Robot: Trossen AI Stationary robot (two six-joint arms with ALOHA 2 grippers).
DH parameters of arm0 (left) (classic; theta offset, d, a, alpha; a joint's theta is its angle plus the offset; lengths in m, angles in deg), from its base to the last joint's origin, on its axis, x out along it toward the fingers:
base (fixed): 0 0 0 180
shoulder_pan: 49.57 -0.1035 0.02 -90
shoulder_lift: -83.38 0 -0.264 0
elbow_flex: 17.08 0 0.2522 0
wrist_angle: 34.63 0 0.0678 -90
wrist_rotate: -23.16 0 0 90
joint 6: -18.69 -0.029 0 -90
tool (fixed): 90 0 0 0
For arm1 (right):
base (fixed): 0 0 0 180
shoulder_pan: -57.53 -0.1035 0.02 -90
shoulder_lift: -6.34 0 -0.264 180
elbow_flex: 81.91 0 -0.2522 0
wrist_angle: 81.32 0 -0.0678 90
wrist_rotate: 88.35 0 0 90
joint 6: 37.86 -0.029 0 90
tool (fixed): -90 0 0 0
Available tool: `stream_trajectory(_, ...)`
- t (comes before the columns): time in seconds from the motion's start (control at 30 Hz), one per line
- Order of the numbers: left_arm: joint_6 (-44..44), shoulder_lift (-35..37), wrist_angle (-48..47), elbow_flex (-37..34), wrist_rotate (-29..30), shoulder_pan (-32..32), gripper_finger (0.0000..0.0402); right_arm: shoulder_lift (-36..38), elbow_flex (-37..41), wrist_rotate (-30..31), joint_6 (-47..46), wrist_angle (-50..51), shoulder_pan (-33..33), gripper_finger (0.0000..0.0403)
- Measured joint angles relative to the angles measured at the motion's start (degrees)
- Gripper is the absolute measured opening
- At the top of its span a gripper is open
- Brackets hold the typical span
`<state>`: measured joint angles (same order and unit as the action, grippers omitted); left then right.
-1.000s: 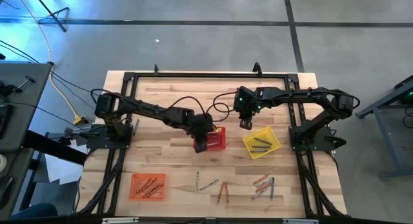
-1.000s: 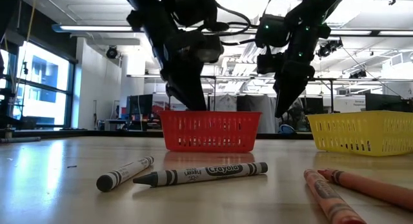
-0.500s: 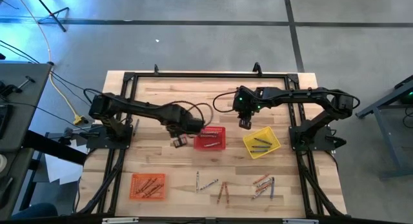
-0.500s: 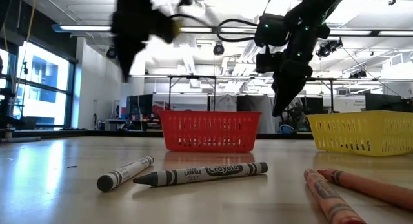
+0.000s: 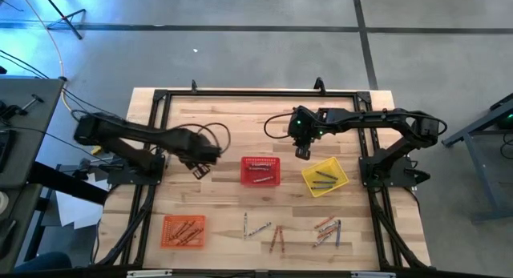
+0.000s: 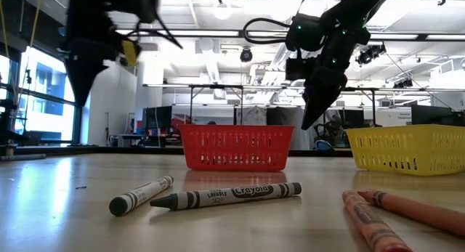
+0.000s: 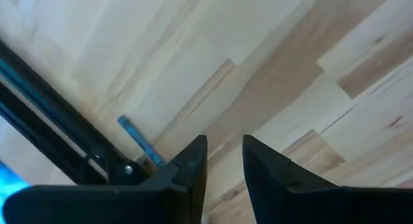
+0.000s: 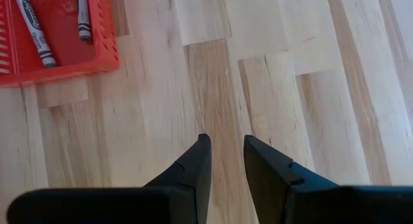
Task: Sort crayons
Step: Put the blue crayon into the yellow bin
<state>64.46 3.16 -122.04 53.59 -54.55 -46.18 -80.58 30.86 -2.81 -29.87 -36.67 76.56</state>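
Note:
Loose crayons lie near the table's front edge (image 5: 256,228) (image 5: 327,230); in the low view a grey one (image 6: 142,195) and a black one (image 6: 225,196) lie flat on the wood. More crayons lie in the red basket (image 5: 260,171), the yellow basket (image 5: 325,176) and the orange basket (image 5: 184,230). My left gripper (image 5: 198,170) hangs above bare wood left of the red basket, fingers a little apart and empty (image 7: 224,153). My right gripper (image 5: 301,152) hangs between the red and yellow baskets, fingers a little apart and empty (image 8: 227,153).
A black frame rail (image 7: 58,114) runs along the table's left side near my left gripper. The red basket's corner, with two dark crayons in it (image 8: 29,17), shows in the right wrist view. Bare wood lies between the baskets and the loose crayons.
My left gripper has risen from over the red basket and swung toward the table's left edge, now clear of the basket. The red basket has stayed in place. My right gripper has kept nearly still.

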Motion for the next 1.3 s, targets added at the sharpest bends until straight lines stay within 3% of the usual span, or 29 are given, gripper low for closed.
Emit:
stream_trajectory(0.23,10.2,15.3,0.8,-12.8,-0.5,-2.9,0.0087,0.0,0.0,0.0,0.0,-0.9,0.0,0.0087)
stream_trajectory(0.47,15.2,24.0,5.8,-21.0,0.6,-5.9,0.0088,0.0,0.0,0.0,0.0,-2.9,0.1,0.0087)
stream_trajectory(1.1,0.1,19.5,8.1,-21.8,-0.7,-20.0,0.0088,0.0,0.0,0.0,0.0,-4.0,0.1,0.0087)
stream_trajectory(1.3,-5.3,16.1,9.0,-21.8,-4.5,-24.5,0.0088,0.0,0.0,0.0,0.0,-4.1,0.1,0.0087)
